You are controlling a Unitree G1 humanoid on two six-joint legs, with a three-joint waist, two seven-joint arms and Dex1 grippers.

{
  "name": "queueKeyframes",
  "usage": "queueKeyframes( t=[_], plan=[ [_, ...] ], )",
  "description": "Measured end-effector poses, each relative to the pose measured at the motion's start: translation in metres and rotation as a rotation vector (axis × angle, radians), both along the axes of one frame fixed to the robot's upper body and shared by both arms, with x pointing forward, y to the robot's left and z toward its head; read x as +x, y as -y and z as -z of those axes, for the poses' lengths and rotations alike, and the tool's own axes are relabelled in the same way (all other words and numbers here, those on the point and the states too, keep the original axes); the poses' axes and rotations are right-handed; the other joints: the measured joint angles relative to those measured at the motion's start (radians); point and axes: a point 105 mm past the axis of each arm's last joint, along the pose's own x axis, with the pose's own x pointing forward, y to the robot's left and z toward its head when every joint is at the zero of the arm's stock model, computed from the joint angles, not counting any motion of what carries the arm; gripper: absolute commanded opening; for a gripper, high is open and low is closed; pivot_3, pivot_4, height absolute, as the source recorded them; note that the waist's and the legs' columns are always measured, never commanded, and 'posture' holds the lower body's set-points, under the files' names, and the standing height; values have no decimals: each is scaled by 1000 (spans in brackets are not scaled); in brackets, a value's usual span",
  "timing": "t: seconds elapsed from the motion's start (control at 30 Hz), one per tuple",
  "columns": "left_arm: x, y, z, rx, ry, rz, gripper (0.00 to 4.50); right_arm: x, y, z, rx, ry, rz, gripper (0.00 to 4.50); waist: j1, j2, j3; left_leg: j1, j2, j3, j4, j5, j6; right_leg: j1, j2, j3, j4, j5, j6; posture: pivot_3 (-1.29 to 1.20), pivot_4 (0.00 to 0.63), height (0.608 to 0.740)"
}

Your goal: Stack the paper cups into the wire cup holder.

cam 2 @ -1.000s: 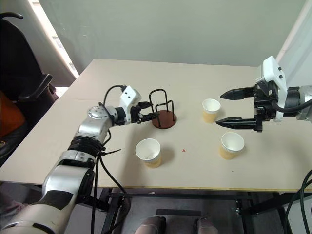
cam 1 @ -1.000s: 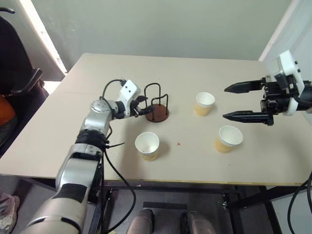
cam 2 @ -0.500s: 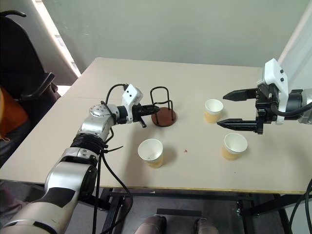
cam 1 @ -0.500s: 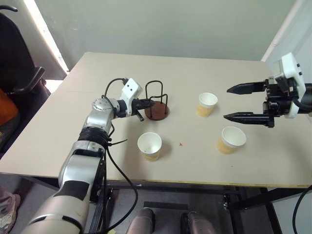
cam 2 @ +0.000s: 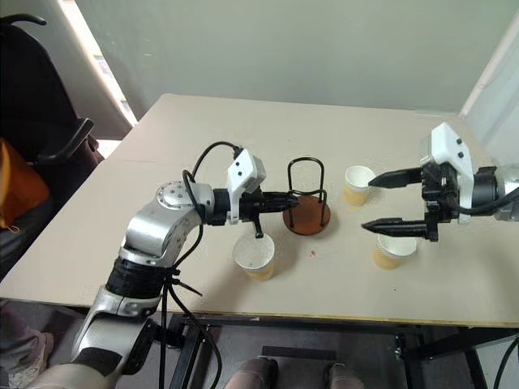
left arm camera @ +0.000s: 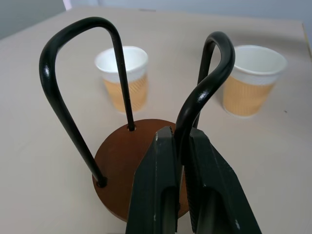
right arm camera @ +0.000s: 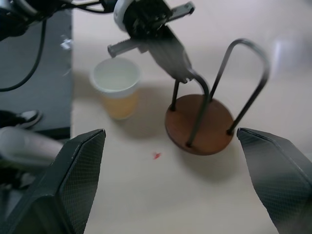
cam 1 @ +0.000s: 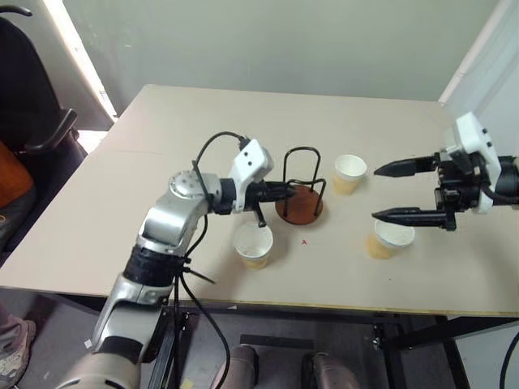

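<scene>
My left gripper (left arm camera: 178, 146) has clamped a wire loop and dragged the wire cup holder (cam 1: 300, 203) between the three paper cups (cam 1: 253, 245); right gripper (cam 1: 388, 191) waits, fingers apart, near it.

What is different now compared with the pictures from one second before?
The left gripper has shut on one wire loop of the wire cup holder and dragged it along the table toward the right gripper, so it now stands closer to the two cups on the robot's right. The right gripper stayed open above the near right cup. The three paper cups kept their places.
</scene>
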Motion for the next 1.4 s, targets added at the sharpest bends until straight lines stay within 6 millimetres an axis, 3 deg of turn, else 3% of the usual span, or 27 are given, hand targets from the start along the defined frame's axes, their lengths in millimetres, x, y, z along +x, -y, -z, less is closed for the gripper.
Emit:
queueKeyframes(
  t=[0.23,0.43,0.7,0.8,1.03,1.23,1.4],
  plan=[
    [-21,14,4,-27,-46,20,64,-1,-2,10,-4,-22,19,4500,0,0,0,13,0,1,-3,-5,3,11,-1,0,-2,0,-3,0,150,740],
    [-29,11,36,34,-145,-2,64,0,-6,18,-14,-42,16,4500,-1,0,0,15,1,0,-4,-6,8,11,-1,0,-2,-2,-9,0,150,740],
    [-33,16,54,80,-167,0,64,0,-7,19,-17,-44,14,4500,-1,0,0,14,0,1,-4,-6,6,12,-1,1,-3,-3,-10,0,150,740],
    [-30,18,57,78,-174,-12,802,0,-7,19,-18,-44,16,4500,0,0,0,14,0,1,-4,-7,6,12,-1,1,-3,-3,-10,0,150,740],
    [-27,14,63,101,-182,-29,3200,0,-6,20,-32,-42,23,4500,0,0,0,14,0,1,-4,-7,5,12,-1,2,-4,-4,-10,0,150,740],
    [-27,5,56,145,-147,-10,3200,3,11,39,-163,-64,87,4500,0,0,0,14,0,1,-4,-8,3,12,-1,2,-4,-5,-9,0,150,740],
    [-28,2,31,145,-59,19,3200,9,24,56,-275,-75,125,4500,0,0,0,14,0,1,-4,-9,2,11,-1,3,-4,-4,-5,0,150,740]
  ],
)
